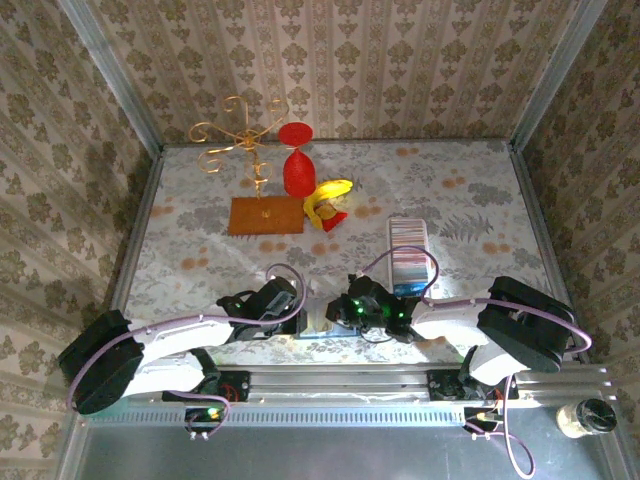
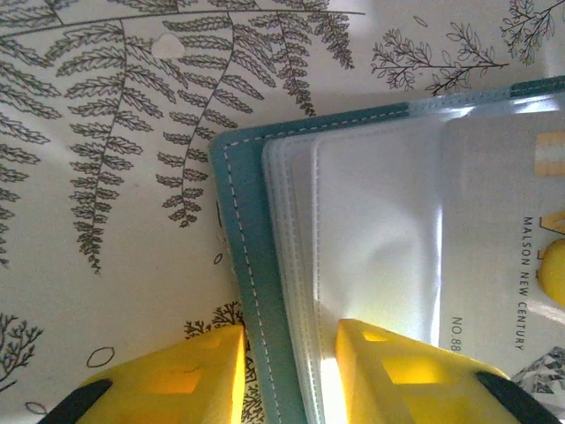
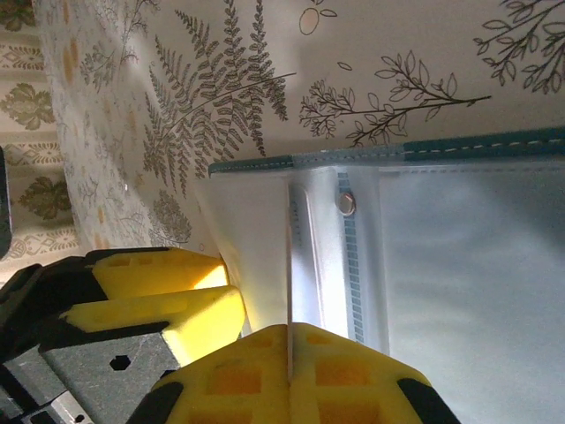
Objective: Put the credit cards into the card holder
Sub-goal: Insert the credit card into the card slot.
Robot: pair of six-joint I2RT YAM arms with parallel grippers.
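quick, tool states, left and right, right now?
Left tool: open, one finger on each side of the teal pouch edge.
Right tool: shut on a thin clear sleeve of that pouch.

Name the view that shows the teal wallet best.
Left wrist: the wallet lies close up, with teal cover, stitching and clear sleeves plain. Right wrist shows one edge and a rivet; the top view, a sliver between the arms.
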